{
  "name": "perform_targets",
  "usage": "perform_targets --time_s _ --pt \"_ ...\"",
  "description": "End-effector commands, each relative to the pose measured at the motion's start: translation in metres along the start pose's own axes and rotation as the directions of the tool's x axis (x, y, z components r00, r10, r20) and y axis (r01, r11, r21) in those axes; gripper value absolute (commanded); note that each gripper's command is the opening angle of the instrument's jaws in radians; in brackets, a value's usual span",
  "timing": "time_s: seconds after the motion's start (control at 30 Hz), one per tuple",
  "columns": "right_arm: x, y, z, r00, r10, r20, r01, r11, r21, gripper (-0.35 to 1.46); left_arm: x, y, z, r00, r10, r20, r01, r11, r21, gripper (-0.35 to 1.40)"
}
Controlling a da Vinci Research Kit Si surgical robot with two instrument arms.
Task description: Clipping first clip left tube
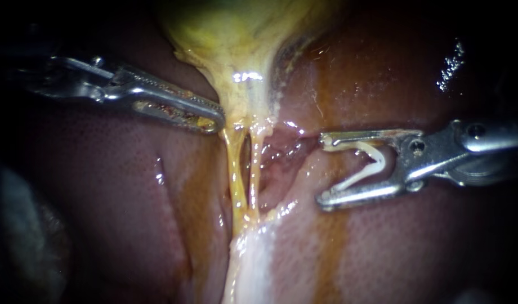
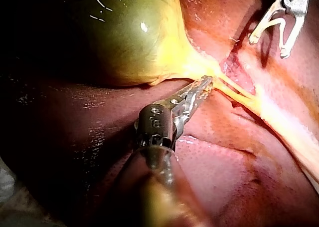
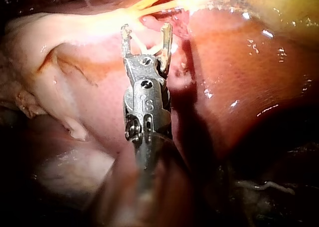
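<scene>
The yellow-green gallbladder (image 1: 242,45) narrows downward into two thin yellow tubes, the left tube (image 1: 235,174) and the right tube (image 1: 254,169). My left instrument (image 1: 214,119) comes in from the left, its jaws shut on the gallbladder's neck just above the tubes; the left wrist view shows the same hold (image 2: 205,82). My right instrument (image 1: 324,169) stands to the right of the tubes, apart from them. Its jaws are spread wide around a white clip (image 1: 366,166) that touches both of them. In the right wrist view those jaws (image 3: 146,30) point toward the tubes (image 3: 159,2).
Dark red liver (image 1: 118,186) lies on both sides of the tubes, with a raw pink pocket (image 1: 284,152) between the right tube and my right instrument. A pale band of tissue (image 1: 253,259) runs down below the tubes.
</scene>
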Motion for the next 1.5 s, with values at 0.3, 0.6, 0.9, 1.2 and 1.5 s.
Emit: perform_targets --time_s 0.3,0.6,0.9,1.2,1.5 --pt "-0.0001 0.0 0.0 1.0 0.001 0.001 -0.001 1.0 0.0 0.49 0.0016 0.0014 -0.0045 1.0 -0.01 0.0 0.01 1.0 -0.011 -0.35" --pt "-0.0001 0.0 0.0 1.0 0.001 0.001 -0.001 1.0 0.0 0.49 0.0024 0.0024 -0.0073 0.9998 -0.017 -0.012 0.017 1.0 0.005 -0.35" --pt "0.0003 -0.0004 0.0005 1.0 0.002 0.003 -0.002 1.0 0.019 0.5 0.0024 0.0024 -0.0072 0.9998 -0.017 -0.012 0.017 1.0 0.006 -0.35" --pt "0.0016 -0.0009 0.0036 0.998 0.068 0.009 -0.069 0.996 0.053 0.5 0.0026 0.0024 -0.0069 0.9998 -0.018 -0.013 0.018 1.0 0.007 -0.35" --pt "0.0009 -0.0012 0.009 0.989 0.149 0.009 -0.149 0.985 0.09 0.5 0.0026 0.0024 -0.0068 0.9997 -0.019 -0.013 0.019 1.0 0.008 -0.35"
